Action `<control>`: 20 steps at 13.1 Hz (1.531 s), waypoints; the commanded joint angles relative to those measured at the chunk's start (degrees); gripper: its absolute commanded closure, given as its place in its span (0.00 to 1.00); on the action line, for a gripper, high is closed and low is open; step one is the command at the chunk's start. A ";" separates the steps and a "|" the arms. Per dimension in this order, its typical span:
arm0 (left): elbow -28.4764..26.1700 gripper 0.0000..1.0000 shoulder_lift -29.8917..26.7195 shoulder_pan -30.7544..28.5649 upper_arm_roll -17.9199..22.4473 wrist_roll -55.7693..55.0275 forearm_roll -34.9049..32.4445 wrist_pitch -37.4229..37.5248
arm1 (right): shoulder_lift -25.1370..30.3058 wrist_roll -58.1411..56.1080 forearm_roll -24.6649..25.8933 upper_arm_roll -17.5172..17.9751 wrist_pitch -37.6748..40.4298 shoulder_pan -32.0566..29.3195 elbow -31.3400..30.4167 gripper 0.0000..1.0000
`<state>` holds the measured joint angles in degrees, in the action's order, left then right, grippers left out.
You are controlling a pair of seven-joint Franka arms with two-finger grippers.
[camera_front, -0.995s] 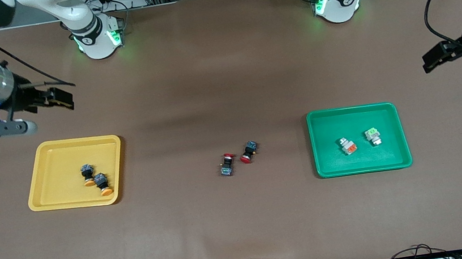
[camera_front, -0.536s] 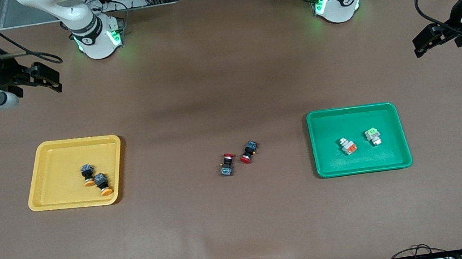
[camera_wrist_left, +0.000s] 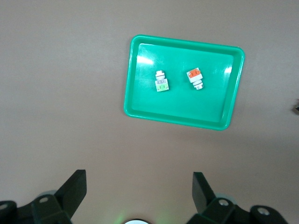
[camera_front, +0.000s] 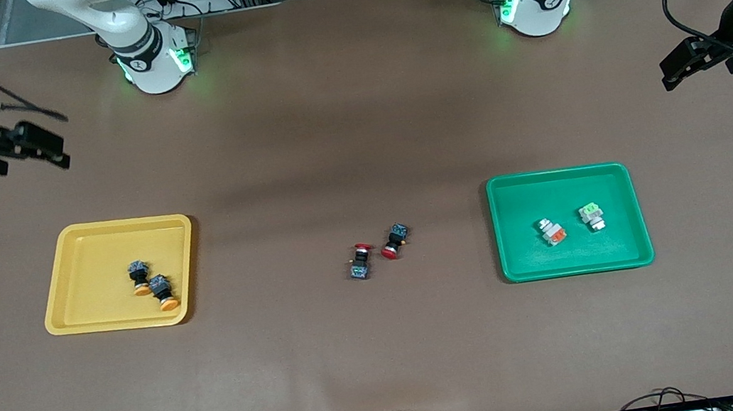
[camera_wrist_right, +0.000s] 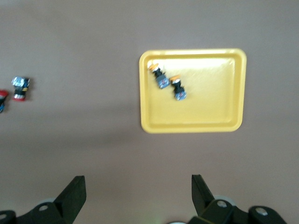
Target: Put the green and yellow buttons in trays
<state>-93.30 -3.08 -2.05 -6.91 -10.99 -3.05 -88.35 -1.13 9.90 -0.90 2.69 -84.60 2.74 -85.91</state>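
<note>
Both grippers up with fingers apart — left gripper and right gripper over bare table. 2 orange-capped buttons in yellow tray; 2 grey buttons in green tray.

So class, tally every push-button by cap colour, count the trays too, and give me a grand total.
Orange-yellow-capped black buttons: 2, in the yellow tray
Red-capped black buttons: 2, on the table
Green-topped grey button: 1, in the green tray
Orange-topped grey button: 1, in the green tray
Trays: 2
Total: 8
</note>
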 commanded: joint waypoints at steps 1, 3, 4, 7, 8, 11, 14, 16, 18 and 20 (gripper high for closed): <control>-0.83 0.00 -0.79 0.21 0.67 1.32 1.03 -0.69 | -2.21 -1.12 1.25 -2.33 -1.27 -0.63 1.89 0.00; -0.92 0.00 -0.79 0.21 0.67 1.32 1.11 -0.69 | -2.56 -1.29 1.52 -2.51 -1.36 -0.80 1.89 0.00; -0.92 0.00 -0.79 0.21 0.67 1.32 1.11 -0.69 | -3.78 -1.81 1.52 -3.12 -1.36 -0.98 2.06 0.00; -0.83 0.00 -0.79 0.21 0.67 1.32 1.11 -0.69 | -4.50 -4.26 1.69 -3.74 -1.62 -0.98 2.07 0.00; -0.83 0.00 -0.79 0.12 0.67 1.40 1.11 -0.69 | -4.50 -6.63 1.95 -3.92 -2.23 -1.07 2.07 0.00; -0.83 0.00 -0.70 0.12 0.67 1.41 1.11 -0.78 | -4.50 -6.74 1.87 -4.01 -2.94 -1.07 1.72 0.00; -0.91 0.00 -0.70 0.12 0.67 1.41 1.11 -0.78 | -4.50 -6.39 1.87 -4.18 -2.94 -0.72 1.63 0.00; -1.09 0.00 -0.70 0.12 0.67 1.67 1.11 -0.78 | -4.50 -6.39 1.87 -4.18 -3.90 -0.80 1.63 0.00; -1.09 0.00 -0.70 0.03 0.67 4.90 1.11 -0.86 | -4.24 -6.56 2.13 -4.27 -3.82 -0.54 2.06 0.00; -0.92 0.00 -0.87 -0.14 0.67 5.27 1.11 -0.69 | -4.58 -9.19 4.40 -4.18 -3.99 -0.89 2.07 0.00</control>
<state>-93.66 -3.08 -2.10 -6.63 -7.45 -3.05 -88.53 -5.27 3.06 1.08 -1.69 -88.72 2.25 -84.87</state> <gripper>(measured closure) 0.000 0.000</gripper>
